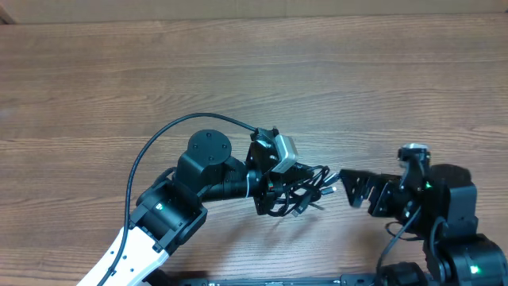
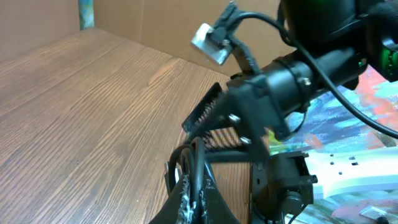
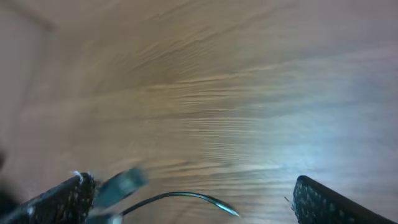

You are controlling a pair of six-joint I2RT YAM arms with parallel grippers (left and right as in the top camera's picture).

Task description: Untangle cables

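L gripper (image 1: 276,193), just left of the cables (image 1: 305,191), is clamped tight on the near side of the bundle. Loops and plug ends stick out right of the grip, tangled together. R gripper (image 1: 351,184) sits just right of the cables, jaws fully wide w/ nothing in them, tips aimed at the bundle. Step, I'd say: one side pinned, 2nd grip pending. Next, R should close on the bundle, then L let go.

Left end effector (image 2: 200,200) pinches the cables (image 2: 186,160) over table (image 2: 93,112).
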